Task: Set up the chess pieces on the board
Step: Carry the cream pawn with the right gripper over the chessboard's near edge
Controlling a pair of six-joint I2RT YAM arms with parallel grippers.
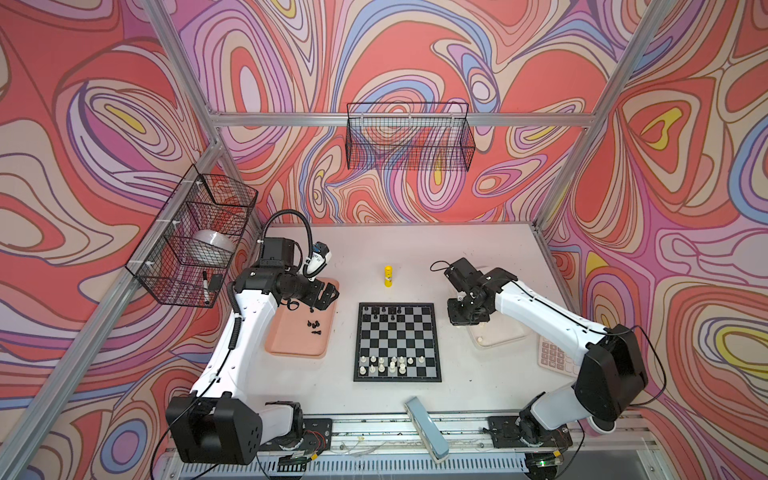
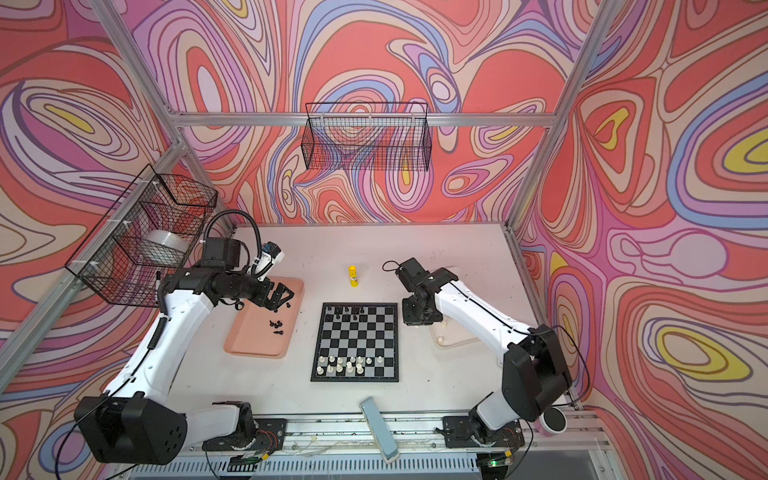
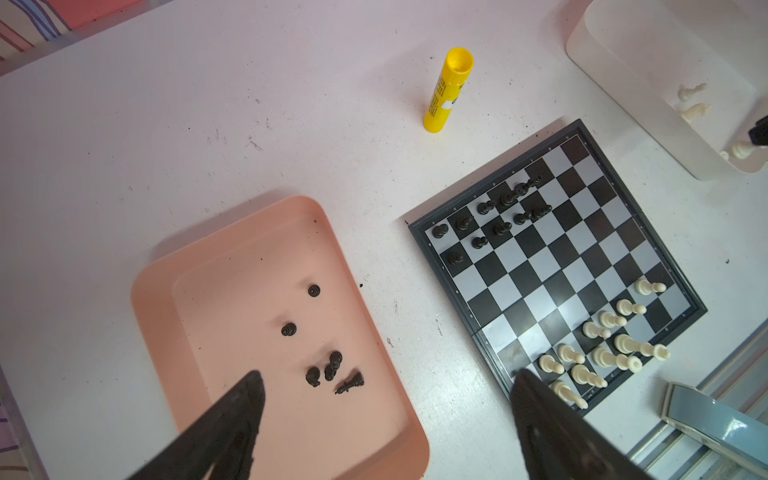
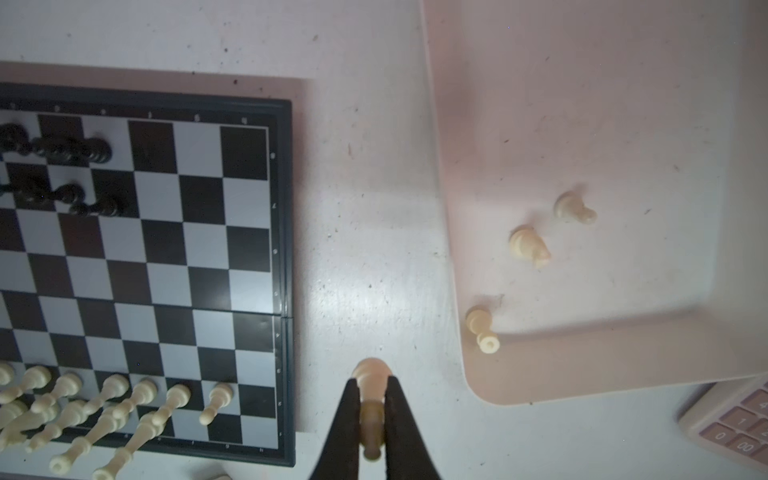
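The board (image 1: 399, 332) (image 2: 356, 332) lies mid-table. Several black chess pieces (image 1: 384, 311) stand on its far rows and several cream-white ones (image 1: 392, 363) on its near rows. More black pieces (image 3: 332, 370) lie loose in the pink tray (image 3: 166, 299) left of the board. My left gripper (image 3: 386, 376) (image 1: 326, 297) hangs open and empty above that tray's far end. Three white pieces (image 4: 530, 243) lie in the white tray (image 4: 582, 124). My right gripper (image 4: 372, 384) (image 1: 465, 316) is shut on a cream-white piece (image 4: 372, 370), over bare table between board (image 4: 145, 270) and white tray.
A yellow glue stick (image 1: 388, 276) (image 3: 446, 89) stands behind the board. A pink calculator (image 1: 555, 355) (image 4: 735, 424) lies right of the white tray. A grey-blue stapler-like object (image 1: 428, 428) sits at the front edge. Wire baskets (image 1: 409, 137) (image 1: 195, 237) hang on the walls.
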